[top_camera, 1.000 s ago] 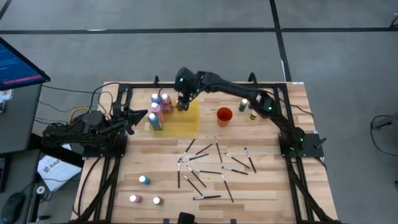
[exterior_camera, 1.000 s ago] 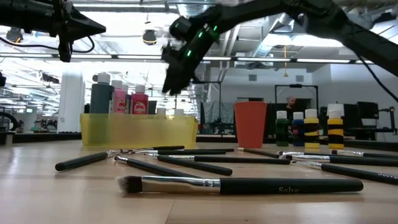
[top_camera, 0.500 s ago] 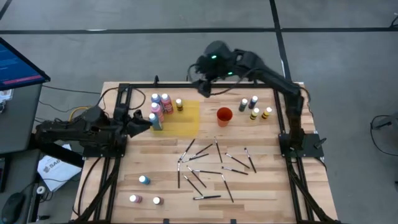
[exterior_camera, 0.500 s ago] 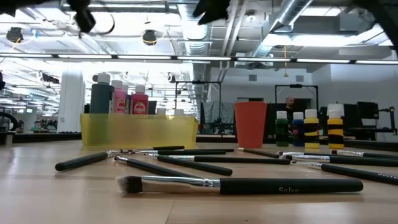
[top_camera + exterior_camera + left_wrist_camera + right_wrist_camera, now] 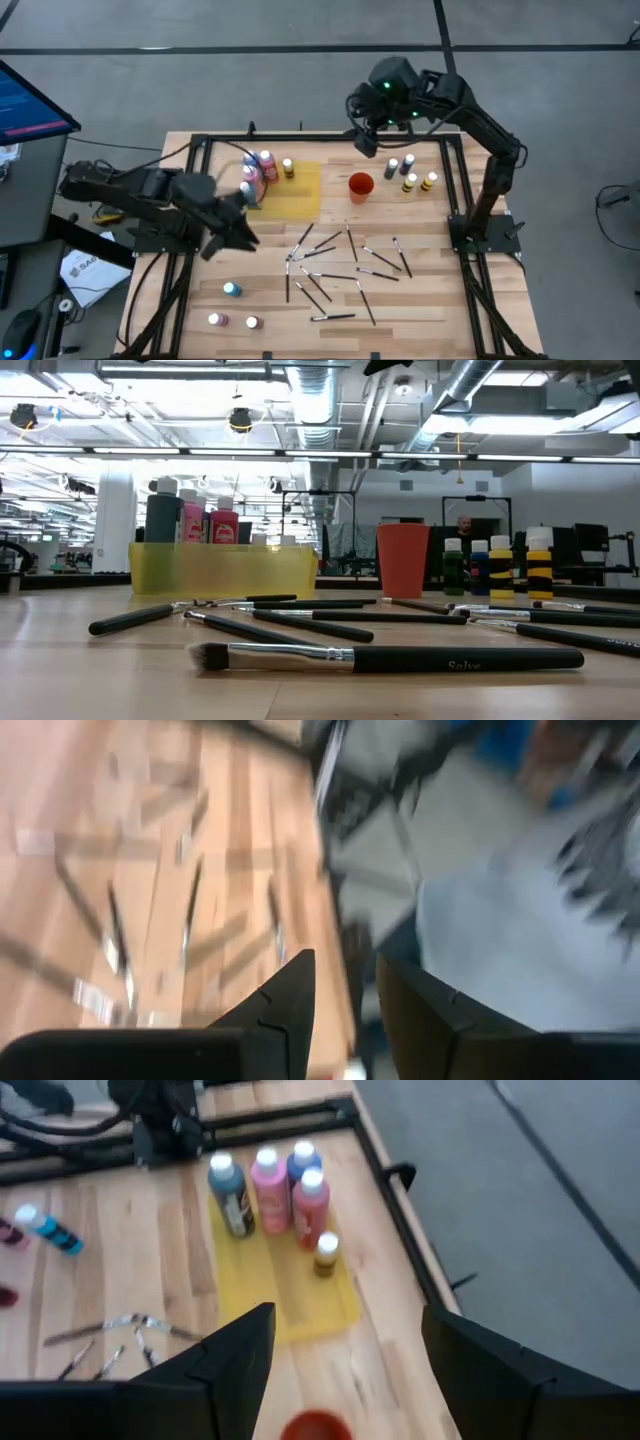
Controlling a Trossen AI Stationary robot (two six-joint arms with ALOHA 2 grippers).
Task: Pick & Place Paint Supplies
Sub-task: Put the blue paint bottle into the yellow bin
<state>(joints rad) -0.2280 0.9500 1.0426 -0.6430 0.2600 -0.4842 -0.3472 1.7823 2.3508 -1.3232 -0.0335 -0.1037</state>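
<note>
left gripper [image 5: 240, 232] has swung out in front of the yellow mat [image 5: 300, 195], jaws slightly apart and empty, toward three loose bottles [image 5: 231, 289] well in front of the mat. five bottles stand on the mat, the small yellow one [image 5: 288, 168] newly set down. right of the mat sits one orange cup [image 5: 360, 185]; right gripper [image 5: 365, 145] has lifted away, jaws wide, empty. four bottles [image 5: 410, 183] and about a dozen brushes [image 5: 330, 265] wait.

You see a tabletop [image 5: 420, 300] of pale wood planks, smooth. The yellow mat [image 5: 300, 1295] looks like see-through plastic. The paint bottles [image 5: 268, 1190] look like shiny plastic. The brushes [image 5: 400, 657] have matt black handles and shiny metal collars.
</note>
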